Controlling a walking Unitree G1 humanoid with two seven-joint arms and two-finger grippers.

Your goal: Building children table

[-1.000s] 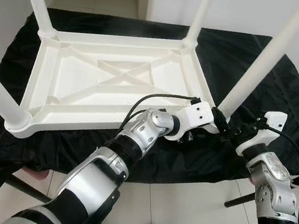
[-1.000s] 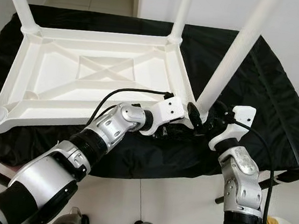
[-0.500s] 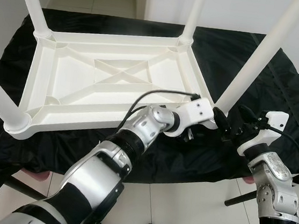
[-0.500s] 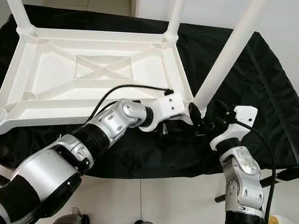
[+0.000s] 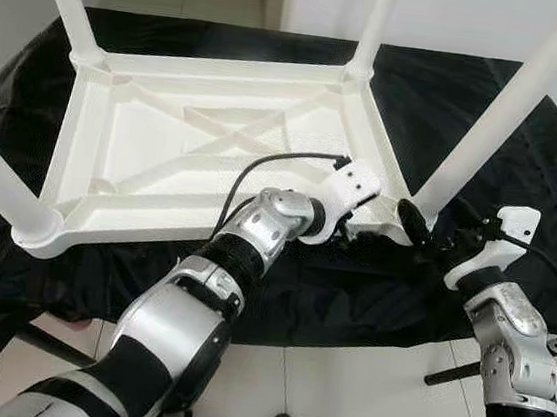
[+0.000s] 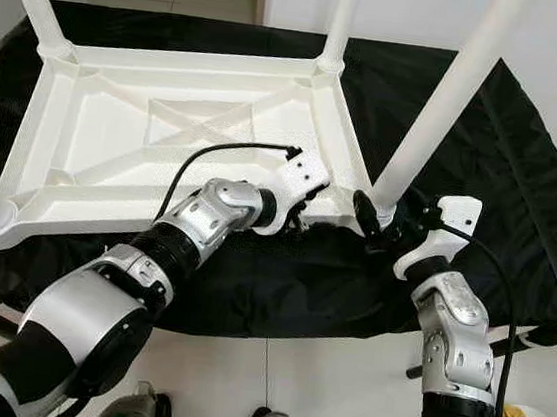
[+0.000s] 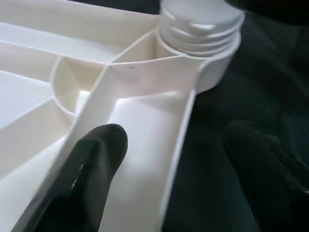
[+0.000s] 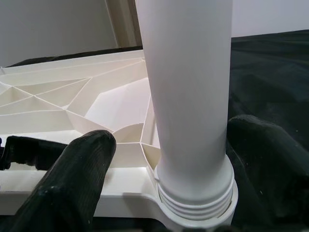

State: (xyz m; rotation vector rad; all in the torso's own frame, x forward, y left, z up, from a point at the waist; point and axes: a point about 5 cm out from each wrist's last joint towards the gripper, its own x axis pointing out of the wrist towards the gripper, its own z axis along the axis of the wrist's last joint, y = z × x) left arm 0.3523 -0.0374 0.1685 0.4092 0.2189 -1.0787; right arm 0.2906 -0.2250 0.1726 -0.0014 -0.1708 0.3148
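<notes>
Four legs pointing up, table (image 5: 205, 150) upside down

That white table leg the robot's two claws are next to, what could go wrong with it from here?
The leg may not be fully seated: thread rings show above its corner socket, so it could wobble or lean. The right gripper straddles the leg with its fingers open, so it may slip when turning it. The left gripper straddles the tabletop rim without clamping it, so the upturned table could slide on the black cloth.
</notes>
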